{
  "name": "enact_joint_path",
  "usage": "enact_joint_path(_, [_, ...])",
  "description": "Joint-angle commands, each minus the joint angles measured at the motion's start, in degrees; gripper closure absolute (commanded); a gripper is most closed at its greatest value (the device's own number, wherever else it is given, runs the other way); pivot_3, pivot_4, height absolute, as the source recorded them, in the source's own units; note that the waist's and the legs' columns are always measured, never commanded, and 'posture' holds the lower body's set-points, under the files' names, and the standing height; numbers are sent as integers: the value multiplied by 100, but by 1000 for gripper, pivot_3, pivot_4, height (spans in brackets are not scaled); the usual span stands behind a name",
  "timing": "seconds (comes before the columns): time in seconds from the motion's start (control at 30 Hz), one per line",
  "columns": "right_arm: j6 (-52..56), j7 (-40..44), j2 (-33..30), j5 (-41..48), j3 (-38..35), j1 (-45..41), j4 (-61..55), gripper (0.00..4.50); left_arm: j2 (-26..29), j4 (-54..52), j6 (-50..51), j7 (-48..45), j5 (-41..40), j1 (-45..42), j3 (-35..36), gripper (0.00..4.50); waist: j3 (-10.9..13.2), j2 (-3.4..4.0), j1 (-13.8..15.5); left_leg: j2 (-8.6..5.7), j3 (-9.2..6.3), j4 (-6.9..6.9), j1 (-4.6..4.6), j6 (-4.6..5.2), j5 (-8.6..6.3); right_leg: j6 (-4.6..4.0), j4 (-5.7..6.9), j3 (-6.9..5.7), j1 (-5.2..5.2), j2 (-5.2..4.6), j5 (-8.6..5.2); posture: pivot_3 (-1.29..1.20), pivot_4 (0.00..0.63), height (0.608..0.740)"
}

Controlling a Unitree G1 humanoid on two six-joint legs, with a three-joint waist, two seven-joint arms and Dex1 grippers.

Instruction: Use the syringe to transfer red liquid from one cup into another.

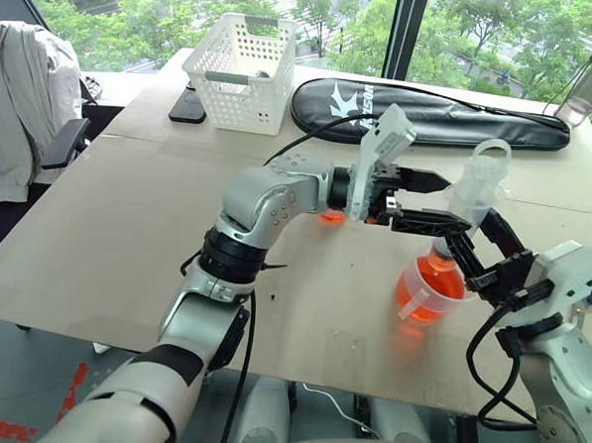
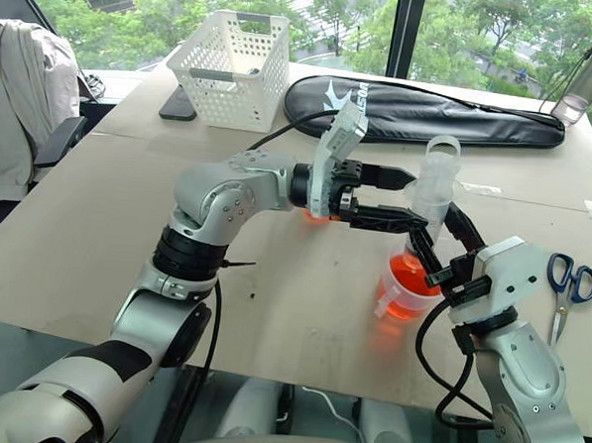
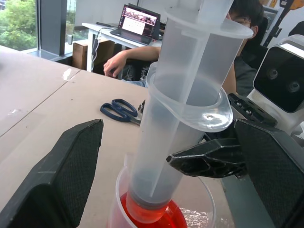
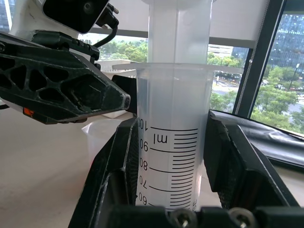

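The syringe [image 1: 476,191] stands upright with its nozzle down in the wide handled cup [image 1: 431,293], which holds red liquid [image 3: 152,213]. My right gripper [image 4: 173,137] is shut on the syringe's barrel just above the cup, its pads against the printed scale. The plunger's seal sits low in the barrel. My left gripper [image 1: 446,203] reaches in level from the left and is open, its fingers [image 3: 71,161] standing wide on either side of the syringe near the barrel's flange without touching it. An orange glow [image 1: 333,218] shows behind my left wrist; the small cup there is mostly hidden.
A white basket [image 1: 242,70], a black phone [image 1: 188,107] and a long black bag [image 1: 431,114] lie at the table's far side, with a bottle [image 1: 591,83] at the far right. Blue scissors [image 2: 571,281] lie right of the cup. A person [image 3: 133,59] sits beyond the table.
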Motion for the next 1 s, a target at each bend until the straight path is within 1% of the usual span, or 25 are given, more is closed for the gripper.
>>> enact_joint_path(0.03, [5,-57,27,153,-66,-97,-325,2988,-41,-243,-135,-4,-94,-52,133,0,0,0,0,0,0,0,0,0,0,0,0,0,0,0,0,0,150,724])
enact_joint_path(0.27, [132,-172,18,424,-259,-85,-411,2988,20,-339,-102,2,-301,0,397,0,0,0,0,0,0,0,-1,0,0,-1,-1,0,0,0,0,0,150,724])
enact_joint_path(0.47, [467,-418,-95,1395,-906,-183,-655,2988,54,-269,-115,168,-674,-64,1025,0,0,0,0,0,-1,-1,-1,0,0,0,-1,0,0,0,0,0,150,724])
enact_joint_path(0.53, [533,-311,-282,1423,-1002,-177,-627,2988,-6,-178,-99,348,-764,-110,1226,0,0,0,0,1,-1,-1,-1,0,0,-1,-1,-1,0,0,1,0,150,724])
enact_joint_path(0.67, [599,-384,-349,1837,-1127,-290,-503,2988,-19,-54,-174,636,-793,-155,1513,0,0,0,0,0,-1,-1,0,0,0,0,0,-1,1,0,1,0,150,724])
enact_joint_path(0.8, [671,-373,-490,2004,-1197,-348,-426,2988,-2,-20,-230,858,-800,-143,1644,0,0,-1,0,0,0,-1,-1,0,0,0,-1,0,1,0,1,0,150,724])
enact_joint_path(0.83, [708,-206,-675,1871,-1152,-292,-409,2988,6,-31,-253,905,-782,-123,1650,0,0,-1,4,0,0,-1,-2,0,0,0,-2,0,1,0,1,0,150,724])
enact_joint_path(0.93, [732,-160,-784,1885,-1198,-232,-288,2988,14,-100,-318,1019,-742,-54,1645,0,1,-1,10,0,0,-2,-2,0,0,0,-4,-1,1,-1,1,0,150,724])
enact_joint_path(1.0, [721,-192,-820,2094,-1314,-350,-244,2988,20,-171,-314,1069,-763,-23,1637,0,1,-1,7,0,0,-2,-2,0,0,0,-4,-1,1,0,1,0,150,724])
